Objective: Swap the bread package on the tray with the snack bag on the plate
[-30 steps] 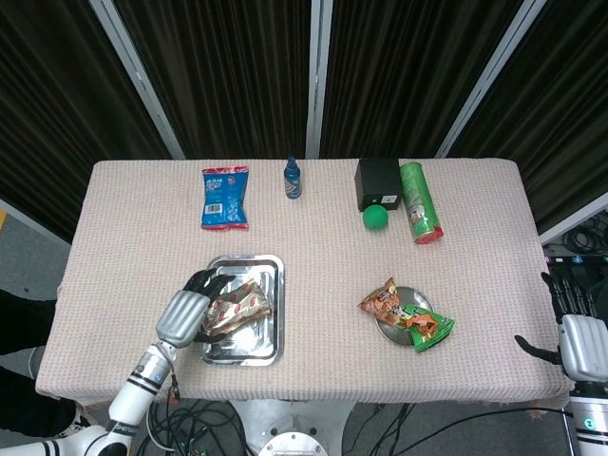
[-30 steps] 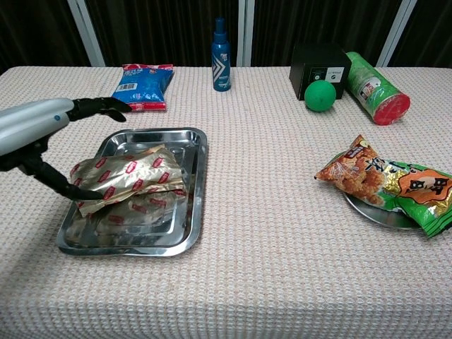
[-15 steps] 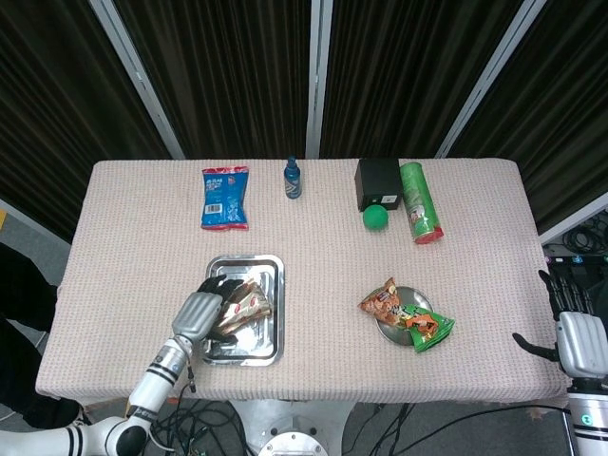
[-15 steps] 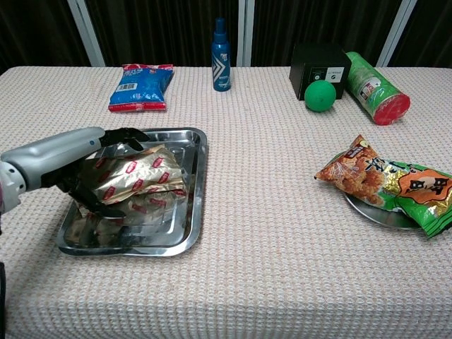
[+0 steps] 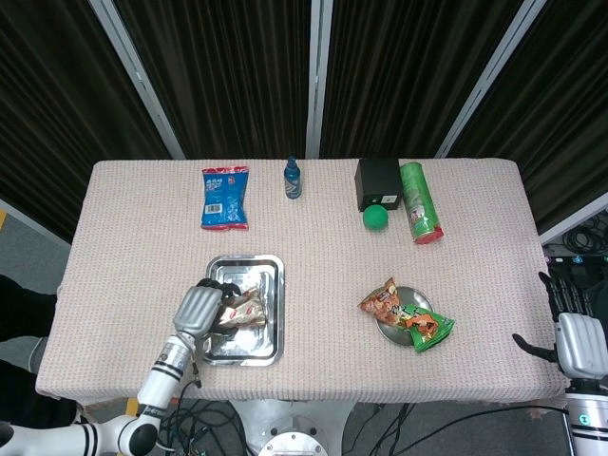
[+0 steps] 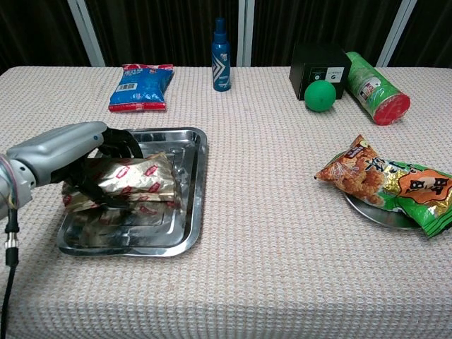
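The left hand (image 6: 85, 159) sits at the left of the chest view, over the near-left part of the tray (image 6: 185, 226), its dark fingers (image 6: 123, 145) wrapped around the left end of the bread package (image 6: 134, 180); I read this as a grasp, with the package low in the tray and its right end apparently resting there. Judged risks: the foil wrapper looks slick and crinkled, so a grip taken at 1 end could let the far end sag and slide out on lifting; the package could also catch the tray rim and drag or tip the light tray. Toward the right of the frame, the plate (image 6: 374, 212) is nearly covered by 1 orange and green snack bag (image 6: 417, 194), the green end overhanging the right edge, and a nudge could push the bag off. The right hand (image 5: 575, 328) is at the lower right of the head view, off the table edge, fingers extended and holding nothing. Count: 1 tray, 1 bread package, 1 plate, 1 bag on it; along the top of the frame, 1 blue snack packet (image 6: 141, 86), 1 blue bottle (image 6: 221, 56), 1 black box (image 6: 319, 63), 1 green ball (image 6: 320, 94), 1 green canister (image 6: 373, 86).
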{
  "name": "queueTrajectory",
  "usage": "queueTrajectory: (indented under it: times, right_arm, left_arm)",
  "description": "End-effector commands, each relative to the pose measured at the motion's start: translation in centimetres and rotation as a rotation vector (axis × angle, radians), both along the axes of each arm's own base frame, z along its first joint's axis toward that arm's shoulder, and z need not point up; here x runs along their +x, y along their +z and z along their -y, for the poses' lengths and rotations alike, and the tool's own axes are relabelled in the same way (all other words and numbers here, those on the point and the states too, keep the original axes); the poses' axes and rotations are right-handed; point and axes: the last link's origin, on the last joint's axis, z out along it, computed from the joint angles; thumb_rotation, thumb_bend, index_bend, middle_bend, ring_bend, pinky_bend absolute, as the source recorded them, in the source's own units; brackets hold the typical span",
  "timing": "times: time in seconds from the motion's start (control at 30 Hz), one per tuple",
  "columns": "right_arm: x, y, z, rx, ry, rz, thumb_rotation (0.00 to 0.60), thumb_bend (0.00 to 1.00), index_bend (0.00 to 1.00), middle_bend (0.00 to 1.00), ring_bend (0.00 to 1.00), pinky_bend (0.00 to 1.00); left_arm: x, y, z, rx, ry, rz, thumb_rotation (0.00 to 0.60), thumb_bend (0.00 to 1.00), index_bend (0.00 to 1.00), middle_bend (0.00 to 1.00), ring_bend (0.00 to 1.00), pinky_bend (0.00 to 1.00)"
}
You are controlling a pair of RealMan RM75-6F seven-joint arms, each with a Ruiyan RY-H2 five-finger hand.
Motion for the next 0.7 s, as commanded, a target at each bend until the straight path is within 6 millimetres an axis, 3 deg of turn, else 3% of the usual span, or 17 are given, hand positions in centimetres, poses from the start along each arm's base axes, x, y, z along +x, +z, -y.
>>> queueTrajectory:
  times: [0.03,0.2,0.4,0.53,0.7]
  right_arm:
    - [-0.1,0.0,0.0,-0.001,-0.003,0.001,0.6,0.02,0.0,0.0,0.0,0.0]
    - [-0.3,0.2,-0.1,-0.009,-0.01,0.001,0.6,0.03,0.0,0.0,0.0,0.0]
    - [-0.5,0.4,-0.3,-0.015,-0.012,0.002,0.6,0.03,0.0,0.0,0.0,0.0]
    - [-0.2,0.3,-0.5,-0.02,0.003,0.007,0.6,0.03,0.0,0.0,0.0,0.0]
    - [-0.2,0.5,-0.7,-0.032,0.003,0.015,0.6,0.04,0.0,0.0,0.0,0.0]
  left_arm:
    - [0.3,-0.1,-0.2,0.021,-0.011,0.016,0.6,0.21,0.45,0.5,0.41,0.32]
    - [0.9,0.5,-0.4,0.055,-0.046,0.048,0.6,0.26,0.5,0.54,0.45,0.33]
    - [2.9,1.3,-2.1,0.091,-0.12,0.081,0.6,0.27,0.5,0.55,0.45,0.32]
    - [5.5,1.5,-4.6,0.084,-0.197,0.113,0.6,0.27,0.5,0.55,0.45,0.31]
    - [9.1,0.3,-8.4,0.024,-0.247,0.147,0.6,0.28,0.49,0.55,0.45,0.3]
